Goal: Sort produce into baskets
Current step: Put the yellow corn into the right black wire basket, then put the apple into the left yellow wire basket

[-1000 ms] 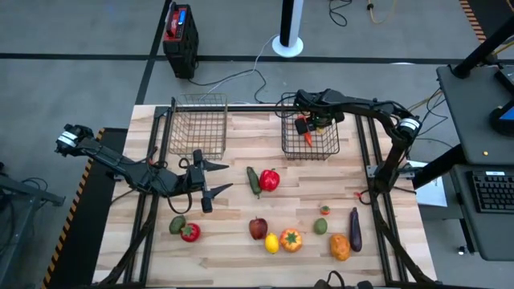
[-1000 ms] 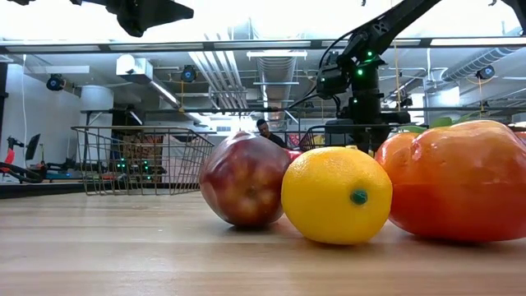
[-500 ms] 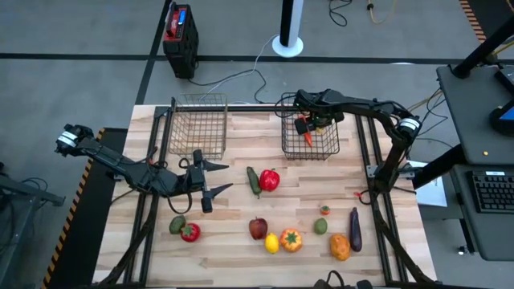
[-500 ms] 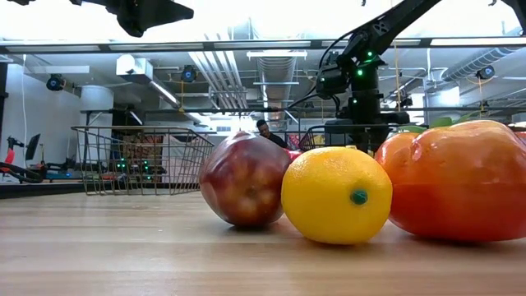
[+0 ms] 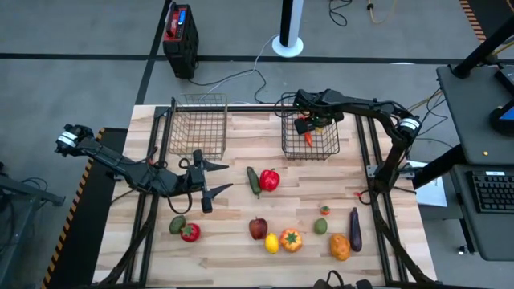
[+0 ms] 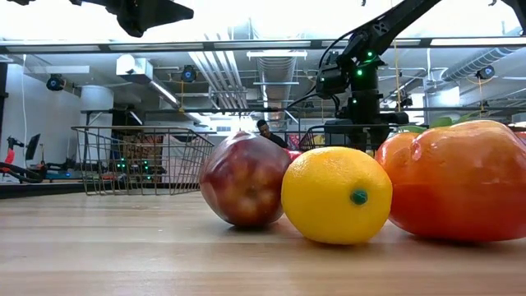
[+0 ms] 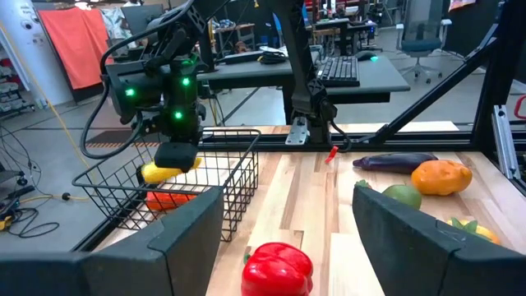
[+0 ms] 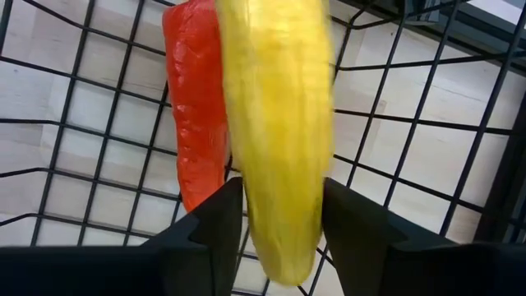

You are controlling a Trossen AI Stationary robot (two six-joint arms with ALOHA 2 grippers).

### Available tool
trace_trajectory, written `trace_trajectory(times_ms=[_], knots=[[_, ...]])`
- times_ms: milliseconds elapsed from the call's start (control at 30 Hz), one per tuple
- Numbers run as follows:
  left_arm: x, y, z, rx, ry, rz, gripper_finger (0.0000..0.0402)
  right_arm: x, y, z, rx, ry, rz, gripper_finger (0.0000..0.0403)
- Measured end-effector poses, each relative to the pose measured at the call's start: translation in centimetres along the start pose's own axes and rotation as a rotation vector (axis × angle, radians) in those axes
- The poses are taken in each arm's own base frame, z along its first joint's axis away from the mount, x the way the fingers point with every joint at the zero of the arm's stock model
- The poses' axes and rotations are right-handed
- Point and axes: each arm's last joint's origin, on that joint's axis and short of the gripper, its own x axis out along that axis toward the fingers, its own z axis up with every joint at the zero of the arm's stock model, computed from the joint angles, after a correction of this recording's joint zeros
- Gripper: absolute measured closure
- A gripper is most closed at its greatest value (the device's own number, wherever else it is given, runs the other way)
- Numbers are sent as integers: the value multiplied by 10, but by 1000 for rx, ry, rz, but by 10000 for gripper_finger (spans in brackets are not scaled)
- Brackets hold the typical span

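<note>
Two wire baskets stand at the table's far side, the left basket point(image 5: 197, 128) and the right basket point(image 5: 311, 135). My right gripper point(image 5: 307, 122) reaches down into the right basket, shut on a long yellow piece point(image 8: 279, 123). A red-orange piece point(image 8: 196, 123) lies on that basket's mesh floor. My left gripper point(image 5: 221, 177) hovers open and level left of the middle, pointing at a red pepper point(image 7: 278, 267) and a green cucumber point(image 5: 254, 181). More produce lies along the near edge, including an apple point(image 6: 244, 179), a lemon point(image 6: 337, 196) and an orange piece point(image 6: 460, 181). My right gripper pinches the yellow piece between its two fingers point(image 8: 205, 226), close to one end point(image 8: 283, 251). The fingers come steeply from above and lie across it. The piece hangs roughly level just under them point(image 7: 168, 171), clear of the red-orange piece below.
An eggplant point(image 5: 355, 228), an orange piece point(image 5: 340, 246), a green one point(image 5: 320, 226) and a small red one point(image 5: 324, 211) lie near right. A green point(image 5: 177, 225) and a red piece point(image 5: 190, 233) lie near left. A red-and-black box point(image 5: 181, 32) stands on the floor beyond.
</note>
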Motion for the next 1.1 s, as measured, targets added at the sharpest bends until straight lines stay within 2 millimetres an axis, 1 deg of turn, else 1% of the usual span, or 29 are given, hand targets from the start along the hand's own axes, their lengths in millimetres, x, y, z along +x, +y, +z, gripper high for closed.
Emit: trace_trajectory(times_ms=[433,667,767,900,1100], knots=[[0,0,0,1,1,0,149,0,0,0,2,-5,3,232],[0,0,0,1,1,-1,149,-3,0,1,-23,-14,9,231],[0,0,0,-5,1,-4,149,-12,0,1,-27,-40,27,231],[0,-1,-2,-13,15,-21,149,-29,2,-2,-38,-87,63,229],[3,-9,-9,13,63,-208,149,-64,11,-20,-116,-180,134,231]])
